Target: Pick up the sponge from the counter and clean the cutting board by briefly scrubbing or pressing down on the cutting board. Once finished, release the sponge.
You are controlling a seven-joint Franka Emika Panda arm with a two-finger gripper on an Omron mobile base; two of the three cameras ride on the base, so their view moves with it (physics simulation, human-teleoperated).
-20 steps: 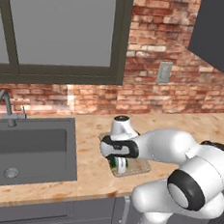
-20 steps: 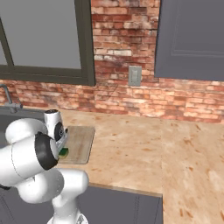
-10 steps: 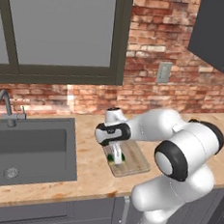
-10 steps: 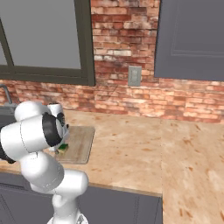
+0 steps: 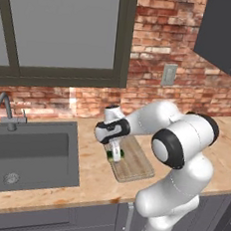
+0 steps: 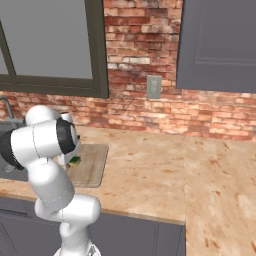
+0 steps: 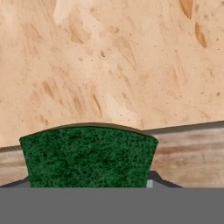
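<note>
My gripper [image 5: 114, 154] points down at the left edge of the cutting board [image 5: 134, 163], shut on the sponge [image 5: 111, 156]. The sponge's dark green top [image 7: 87, 156] sits between the dark fingertips [image 7: 162, 180] in the hand view, low over the board's edge [image 7: 188, 148], with the speckled counter [image 7: 109, 65] beyond it. From the right base view the sponge [image 6: 75, 161] peeks out beside my arm, at the board's [image 6: 94, 167] left side. Whether the sponge touches the wood cannot be told.
A dark grey sink [image 5: 29, 151] with a faucet [image 5: 5, 109] lies just left of the board. A brick wall with an outlet [image 5: 168, 74] backs the counter [image 6: 165, 175], which stretches wide to the right. Dark cabinets [image 6: 220, 45] hang above.
The gripper has carried the sponge from near the front left corner of the board back along its left edge. The arm has swung with it.
</note>
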